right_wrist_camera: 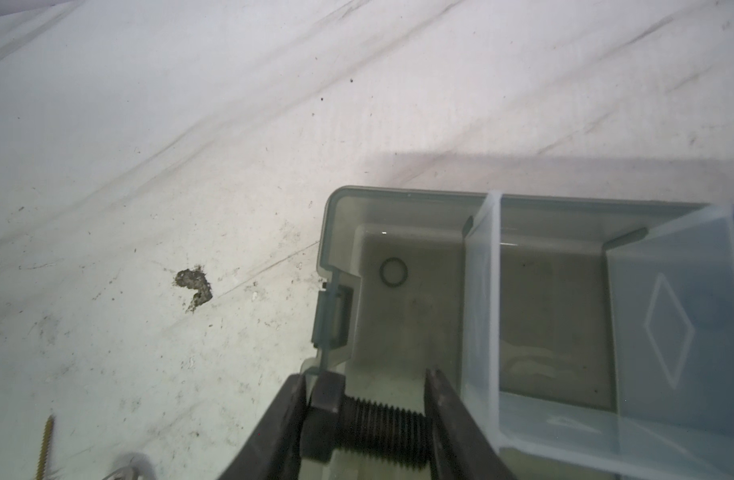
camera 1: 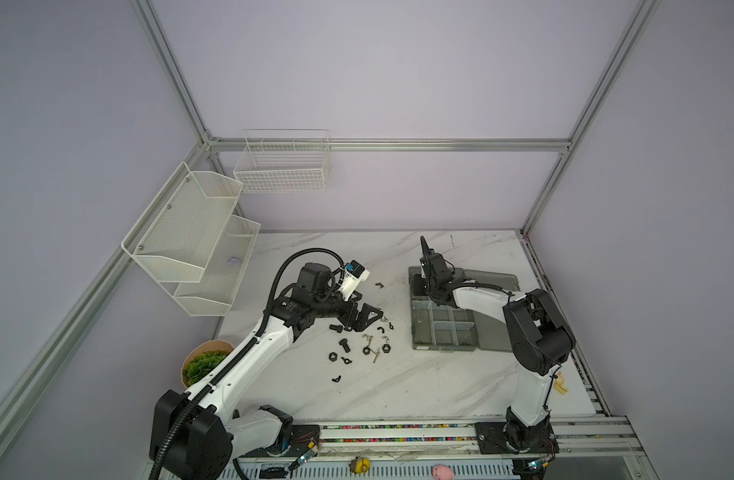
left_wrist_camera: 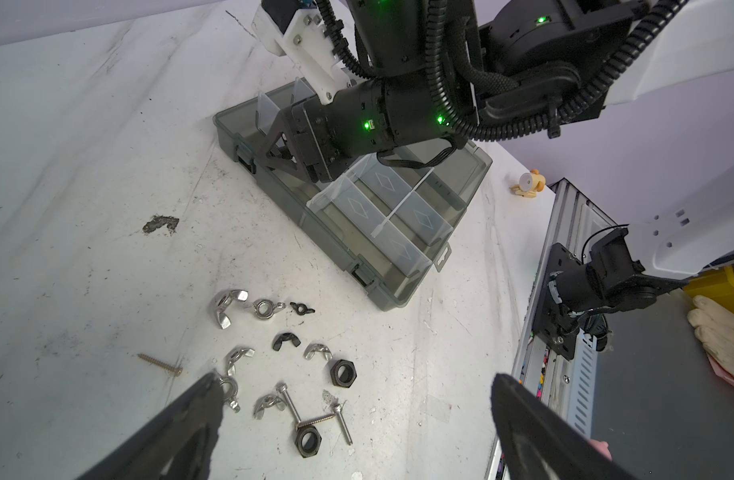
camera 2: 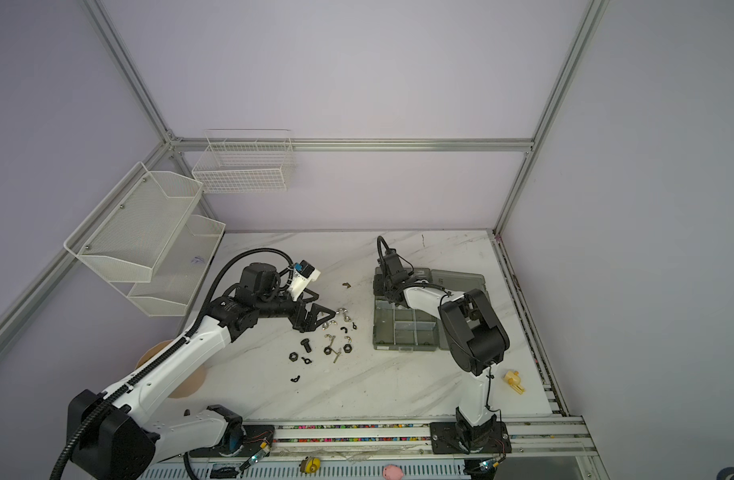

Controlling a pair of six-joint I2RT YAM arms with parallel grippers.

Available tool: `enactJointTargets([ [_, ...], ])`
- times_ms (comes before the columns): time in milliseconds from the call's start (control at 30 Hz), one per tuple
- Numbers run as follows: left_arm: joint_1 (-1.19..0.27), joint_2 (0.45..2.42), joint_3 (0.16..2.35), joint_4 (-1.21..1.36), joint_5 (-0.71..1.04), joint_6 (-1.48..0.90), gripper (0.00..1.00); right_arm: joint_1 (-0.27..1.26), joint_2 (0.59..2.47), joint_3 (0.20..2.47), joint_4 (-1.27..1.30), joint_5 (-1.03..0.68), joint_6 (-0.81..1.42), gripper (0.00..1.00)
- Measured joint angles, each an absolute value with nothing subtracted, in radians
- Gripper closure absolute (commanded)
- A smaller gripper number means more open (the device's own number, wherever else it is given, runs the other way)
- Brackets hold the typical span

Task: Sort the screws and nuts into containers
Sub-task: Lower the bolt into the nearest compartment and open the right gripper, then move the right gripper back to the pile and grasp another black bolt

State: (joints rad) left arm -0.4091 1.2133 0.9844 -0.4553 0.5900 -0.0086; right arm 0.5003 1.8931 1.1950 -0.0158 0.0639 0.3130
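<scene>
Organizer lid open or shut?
Open: lid lies flat beside the exposed compartments.

Both high top views share the table (camera 1: 398,386); only the right wrist camera closely faces the containers (left_wrist_camera: 359,208).

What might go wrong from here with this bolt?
The right gripper pinches the black bolt end to end, its head about over the box wall by the latch; released now, it might strike the rim and bounce onto the table. One of the fingers sits close to the clear divider; opening wider might nudge it.
</scene>
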Motion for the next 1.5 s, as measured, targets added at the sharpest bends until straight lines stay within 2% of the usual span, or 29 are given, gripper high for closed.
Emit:
enactJointTargets([
  [367,-0.415,1.2,0.984,-0.455,0.587,-0.014,0.0,0.5,1.893,1.196,-0.017,0.067,0.313,0.5],
  [567,-0.416,1.2,0.984,-0.455,0.587,-0.014,0.0,0.5,1.893,1.199,-0.019,0.067,0.312,0.42],
  [733,-0.416,1.2,0.984,-0.455,0.587,-0.014,0.0,0.5,1.893,1.2,-0.02,0.066,0.31,0.42],
  [933,-0.421,1.2,0.984,-0.456,0.576,-0.014,0.0,0.5,1.858,1.184,-0.011,0.052,0.302,0.47],
  [1100,-0.423,1.176,0.984,-0.511,0.458,-0.02,0.0,0.511,1.729,1.149,-0.007,0.034,0.301,0.45],
  [1267,-0.424,1.082,0.953,-0.611,0.308,-0.124,0.0,0.552,1.618,1.129,0.031,0.014,0.302,0.4],
  [1500,-0.426,0.9,0.883,-0.789,0.211,-0.341,0.0,0.726,1.663,1.115,0.12,-0.004,0.345,0.4],
])
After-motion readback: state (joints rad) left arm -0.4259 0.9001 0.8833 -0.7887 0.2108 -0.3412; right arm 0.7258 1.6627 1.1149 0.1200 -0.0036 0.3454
